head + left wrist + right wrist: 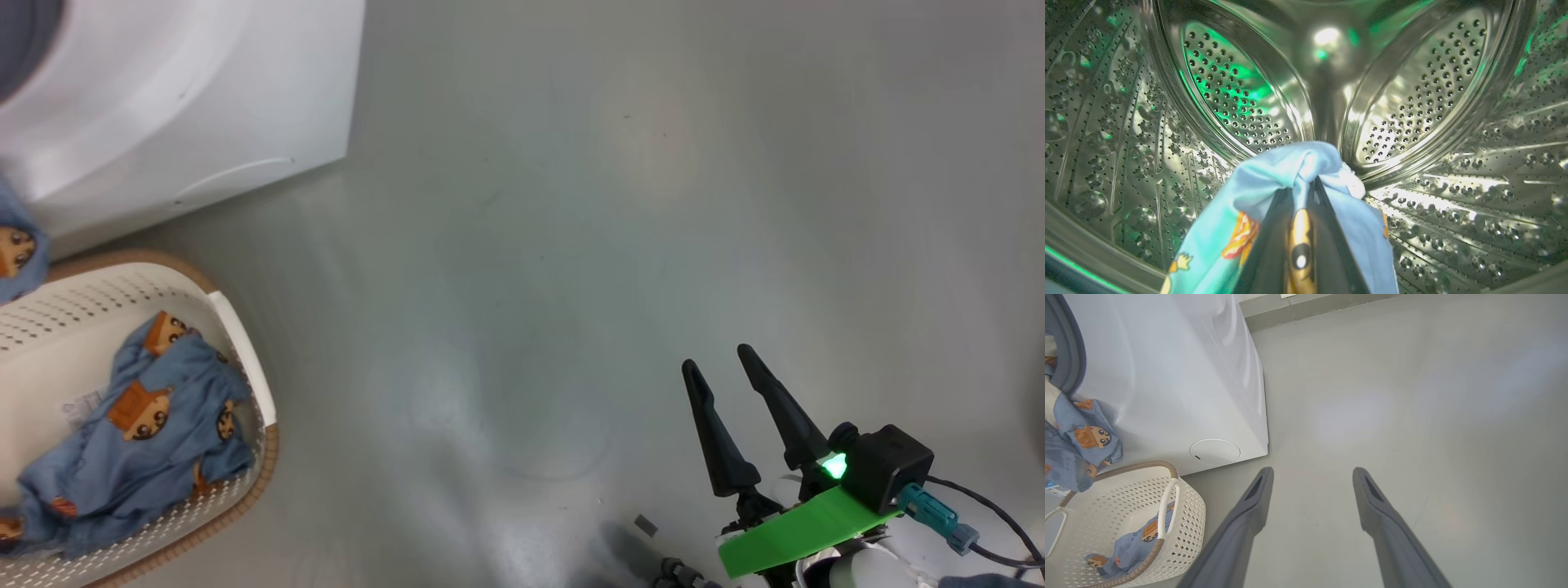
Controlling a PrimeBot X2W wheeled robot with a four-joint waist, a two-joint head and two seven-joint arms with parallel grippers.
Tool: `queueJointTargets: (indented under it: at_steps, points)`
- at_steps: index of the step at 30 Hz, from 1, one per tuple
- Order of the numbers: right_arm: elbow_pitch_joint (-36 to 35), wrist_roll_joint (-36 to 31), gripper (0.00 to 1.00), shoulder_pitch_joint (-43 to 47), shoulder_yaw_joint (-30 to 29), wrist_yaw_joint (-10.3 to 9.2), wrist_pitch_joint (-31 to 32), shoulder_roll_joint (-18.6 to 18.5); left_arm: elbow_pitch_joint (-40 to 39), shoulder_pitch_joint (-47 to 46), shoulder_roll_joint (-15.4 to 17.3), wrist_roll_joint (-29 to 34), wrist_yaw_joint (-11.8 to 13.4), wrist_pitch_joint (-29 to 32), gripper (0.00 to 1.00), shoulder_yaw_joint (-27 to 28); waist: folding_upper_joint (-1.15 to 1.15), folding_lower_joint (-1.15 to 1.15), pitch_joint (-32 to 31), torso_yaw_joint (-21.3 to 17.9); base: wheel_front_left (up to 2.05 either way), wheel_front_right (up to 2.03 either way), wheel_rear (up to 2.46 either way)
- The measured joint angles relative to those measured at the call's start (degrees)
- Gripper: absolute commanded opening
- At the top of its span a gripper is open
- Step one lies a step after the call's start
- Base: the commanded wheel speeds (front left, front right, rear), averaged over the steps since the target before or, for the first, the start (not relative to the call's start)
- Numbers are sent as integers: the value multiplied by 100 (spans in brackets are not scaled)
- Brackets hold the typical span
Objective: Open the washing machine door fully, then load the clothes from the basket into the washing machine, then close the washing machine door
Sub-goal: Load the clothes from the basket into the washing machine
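Fingers of the left gripper (1305, 183) are clenched on a bunch of the clothes (1265, 175), inside the washing machine (188, 106) drum (1233, 94). More clothes lie in the basket (245, 351), near left. This soft, light fabric will likely drape and could catch on the grey rim (1077, 347), so bunched folds look best to pinch. Fingers of the right gripper (717, 359) are spread over open floor (571, 245).

A smooth grey floor (571, 245) spreads wide, glossy with pale patches of reflected light. On the floor lies one small dark grey scrap (645, 525). Along the floor's far edge, in the right wrist view, runs a darker grey skirting strip (1306, 310).
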Motion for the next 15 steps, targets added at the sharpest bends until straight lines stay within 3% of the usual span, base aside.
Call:
queueJointTargets:
  at_steps: [9,13,14,15]
  points:
    - [-38,0,100,-48,63,0,0,0,-279,-554,81,62,-110,0,0,30,0,0,293,-141,0,0,0]
    - [-34,0,100,-133,64,0,0,0,-7,-553,76,190,-153,-1,0,-69,0,0,265,-132,0,0,0]
    - [-26,0,100,-133,68,0,0,0,71,-553,78,208,-153,-1,5,-90,0,0,248,-128,0,0,0]
    - [-22,0,100,-133,74,0,0,0,147,-552,80,232,-152,-1,24,-111,0,0,229,-125,0,0,0]
